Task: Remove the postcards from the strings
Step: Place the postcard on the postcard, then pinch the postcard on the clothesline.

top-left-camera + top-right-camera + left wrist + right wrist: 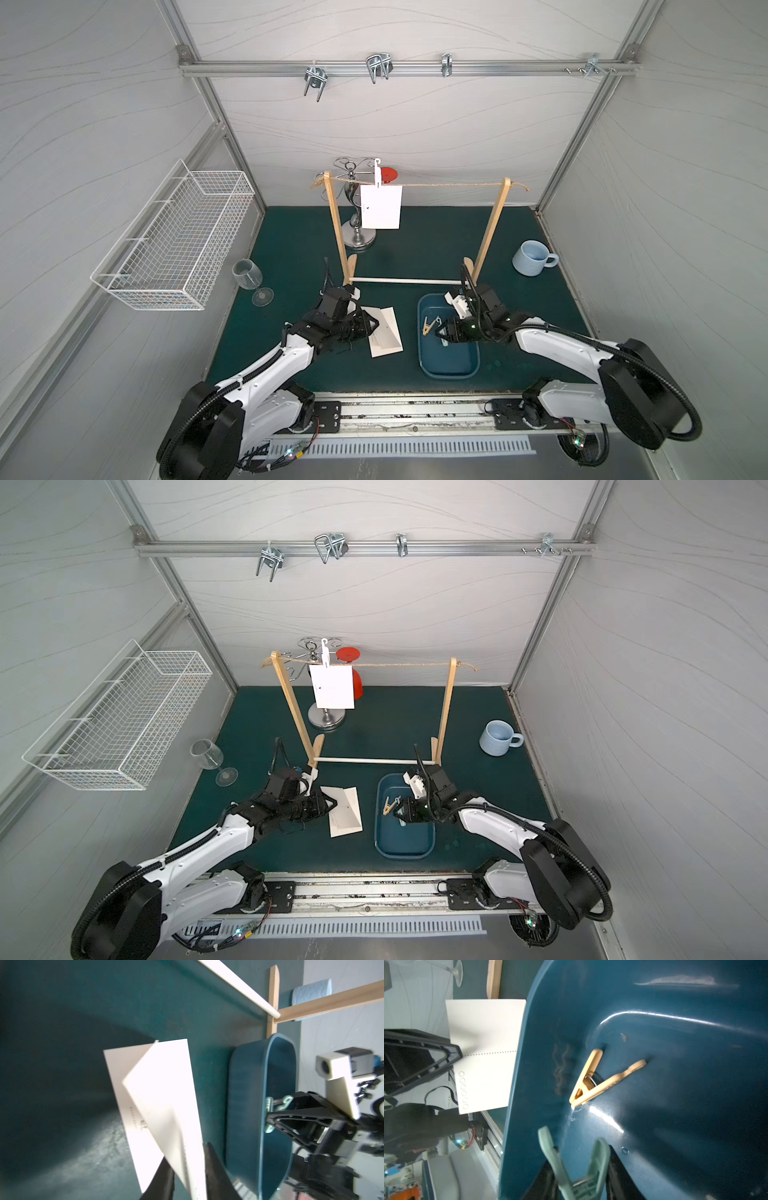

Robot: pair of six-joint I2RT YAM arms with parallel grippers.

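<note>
Apparently two-thirds done: one white paper postcard (381,206) hangs on the tan jute twine (449,184) towards the desk's (291,257) rear edge, two more postcards (388,334) lie mid-desk at the parted left end effector (376,324), and the right end effector (441,331) grasps a pale-green clothespeg (562,1172) over the blue plastic tray (451,375).

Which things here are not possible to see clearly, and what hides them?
- Print on the hanging postcard: too small, both top views.
- Red object behind it: the postcard covers part.
- Right gripper on green peg: gripping or only flanking, cut off at the right wrist view's edge.
- Lower card: partly covered by the upper card, left wrist view.
</note>
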